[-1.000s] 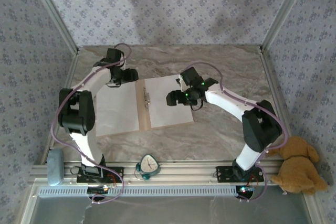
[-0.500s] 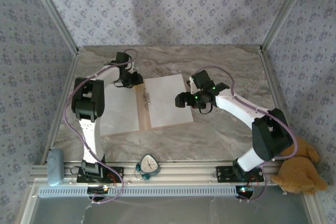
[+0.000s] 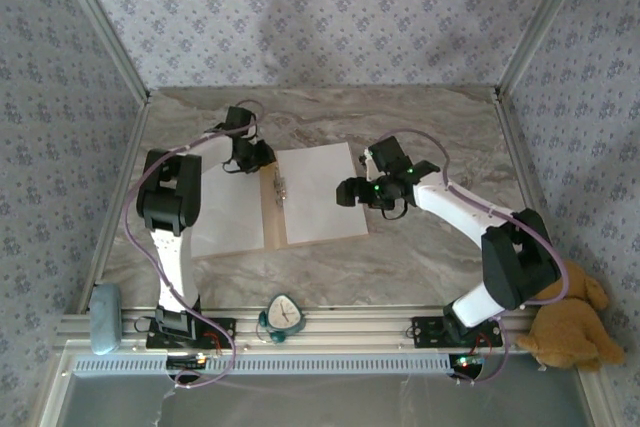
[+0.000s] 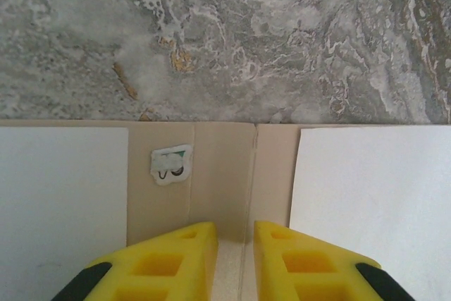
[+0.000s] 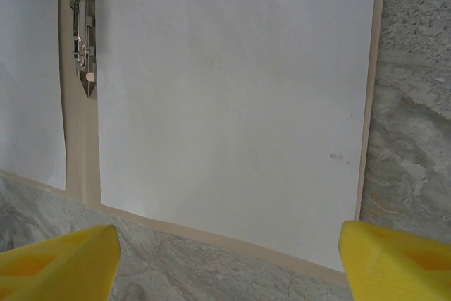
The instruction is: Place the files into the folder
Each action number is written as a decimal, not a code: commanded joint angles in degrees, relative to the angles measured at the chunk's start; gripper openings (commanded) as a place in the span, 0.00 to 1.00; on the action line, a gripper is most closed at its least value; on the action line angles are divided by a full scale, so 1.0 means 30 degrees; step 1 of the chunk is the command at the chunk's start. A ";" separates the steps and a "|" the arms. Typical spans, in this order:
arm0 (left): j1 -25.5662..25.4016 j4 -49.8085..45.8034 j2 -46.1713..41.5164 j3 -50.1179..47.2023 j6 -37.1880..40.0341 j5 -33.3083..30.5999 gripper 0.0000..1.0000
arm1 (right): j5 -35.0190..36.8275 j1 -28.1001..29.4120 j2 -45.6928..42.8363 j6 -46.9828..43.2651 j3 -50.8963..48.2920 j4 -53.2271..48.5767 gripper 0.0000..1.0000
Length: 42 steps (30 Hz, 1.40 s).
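The folder [image 3: 272,219] lies open and flat on the table [image 3: 430,122], a little left of the middle. A white sheet rests on each half. The left sheet [image 3: 225,212] covers its half almost to the outer edge. The right sheet [image 3: 315,197] sits inside a thin tan border, which the right wrist view shows along the right and near edges. Between the two papers the bare spine runs front to back, with the metal clip [image 3: 278,187] on its far part and a small sticker [image 4: 169,165] close to the far edge.

The left gripper [image 4: 236,244] hangs over the spine near the far edge. Its yellow fingers [image 4: 176,259] are drawn almost together, leaving a thin slit, and they grip nothing. One paper edge lies to each side of it, both close to the fingers.

The right gripper [image 5: 229,239] is spread wide, holding nothing. It is poised by the folder's right edge, about midway from front to back.

Bare marble runs past the folder's far edge to the back wall, and more lies open to the right of the folder. On the left the side wall stands nearer. A teddy bear [image 3: 565,327] sits off the table's near right corner, beside the right arm's base.
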 commanded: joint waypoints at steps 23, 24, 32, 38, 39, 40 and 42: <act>-0.0335 -0.4570 -0.1904 0.2998 0.1948 0.1211 0.38 | -0.0230 -0.0194 -0.1228 0.0809 -0.0918 0.0427 0.83; -0.0336 -0.4561 -0.1959 0.2950 0.2048 0.1408 0.38 | -0.0226 -0.0190 -0.1270 0.0849 -0.0923 0.0440 0.83; -0.0511 -0.4494 -0.2062 0.2423 0.2946 0.3135 0.39 | -0.0254 -0.0164 -0.1615 0.0814 -0.0646 0.0017 0.83; -0.0683 -0.4372 -0.2246 0.1810 0.3012 0.3941 0.39 | -0.0343 -0.0108 -0.1811 0.0968 -0.0720 -0.0101 0.83; -0.0729 -0.4325 -0.2335 0.1677 0.3005 0.4063 0.39 | -0.0338 -0.0102 -0.1854 0.0993 -0.0754 -0.0091 0.83; -0.0788 -0.4326 -0.2440 0.1535 0.3005 0.4208 0.39 | -0.0328 -0.0114 -0.1917 0.1004 -0.0784 -0.0119 0.83; -0.0861 -0.4208 -0.2725 0.1204 0.2976 0.4525 0.39 | -0.0292 -0.0114 -0.1980 0.0993 -0.0785 -0.0180 0.83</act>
